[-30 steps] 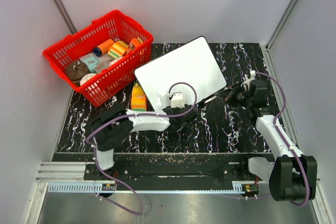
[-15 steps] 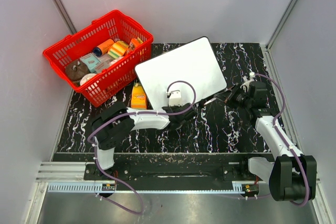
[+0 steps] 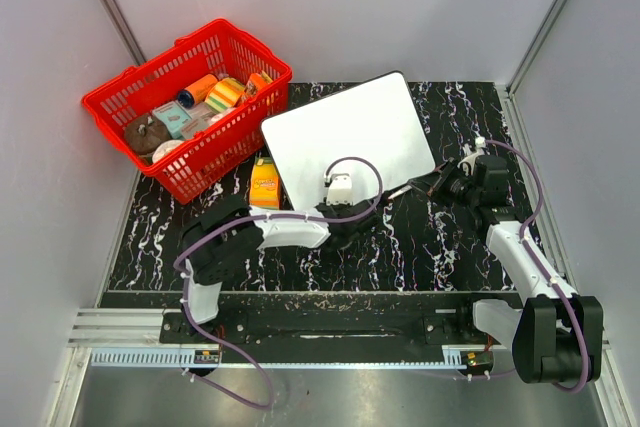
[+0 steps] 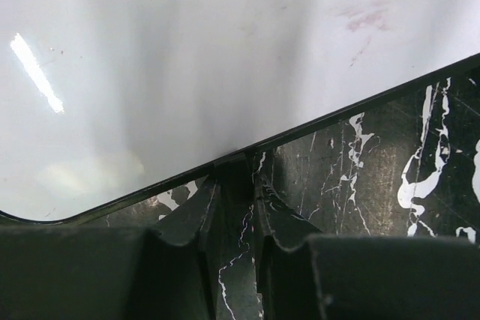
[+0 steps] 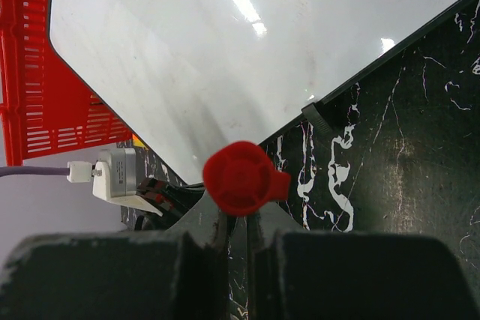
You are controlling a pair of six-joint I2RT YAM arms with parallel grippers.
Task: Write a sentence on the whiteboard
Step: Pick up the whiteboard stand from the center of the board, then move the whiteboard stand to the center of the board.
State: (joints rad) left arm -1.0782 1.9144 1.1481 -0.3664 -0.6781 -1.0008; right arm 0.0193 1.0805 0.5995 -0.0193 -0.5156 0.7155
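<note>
A red basket [image 3: 215,152] of groceries sits at the far left of the marbled desk [image 3: 440,247], with an orange carton [image 3: 264,187] just beside it at the corner of the whiteboard [image 3: 345,132]. The board lies angled across the middle of the desk, its far-left corner close to the basket. Its face is blank apart from a faint pink smear – no sentence is on it yet. The left fingers [image 4: 184,226] are drawn narrow at the board's near rim and appear to pinch its thin dark edge. At the right, just off the board's near-right edge, the right fingers [image 5: 199,241] are clamped on a red-capped pen [image 5: 240,177], the cap facing the wrist camera end-on. This looks like the set-up stage – board steadied by one arm, marker in the other – with writing not begun. Whether the nib is exposed cannot be told from here. The next move likely calls for getting a bare tip over the upper left of the board and lowering it squarely. The left arm would need to hold the board flat against the drag of the first stroke.
</note>
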